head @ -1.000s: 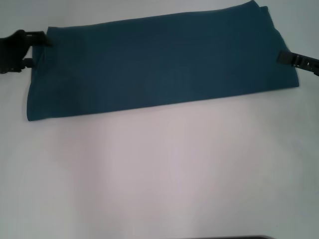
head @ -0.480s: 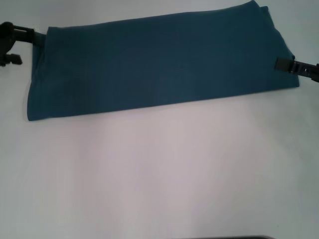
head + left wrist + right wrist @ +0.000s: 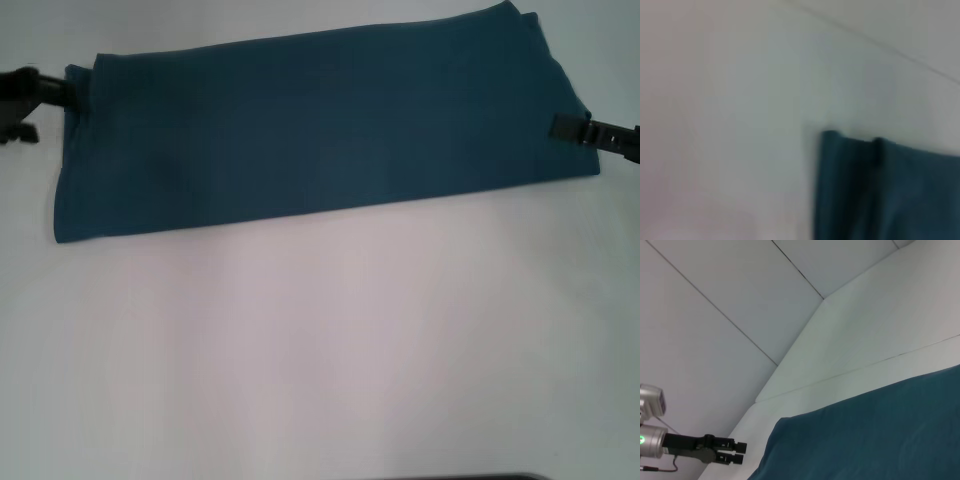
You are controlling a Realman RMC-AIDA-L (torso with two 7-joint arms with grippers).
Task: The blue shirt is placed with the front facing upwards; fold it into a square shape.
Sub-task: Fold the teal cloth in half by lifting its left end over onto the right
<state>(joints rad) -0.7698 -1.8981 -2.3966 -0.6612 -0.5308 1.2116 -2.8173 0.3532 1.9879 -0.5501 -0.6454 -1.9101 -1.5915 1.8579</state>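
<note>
The blue shirt (image 3: 320,125) lies folded into a long flat band across the far part of the white table (image 3: 320,340). My left gripper (image 3: 40,108) hangs just off the shirt's far left corner, open and holding nothing. The right wrist view shows it too, small and dark, beside that corner of the shirt (image 3: 880,430). In the left wrist view only the shirt's corner (image 3: 890,190) is visible on the table. My right gripper (image 3: 565,127) rests over the shirt's right edge.
White table surface stretches wide between the shirt and me. Pale wall panels (image 3: 740,300) rise behind the table. A thin dark strip (image 3: 460,477) shows at the table's near edge.
My left gripper has drawn back to the left, off the shirt's corner. The right gripper has slid a little nearer along the right edge. The shirt has not moved.
</note>
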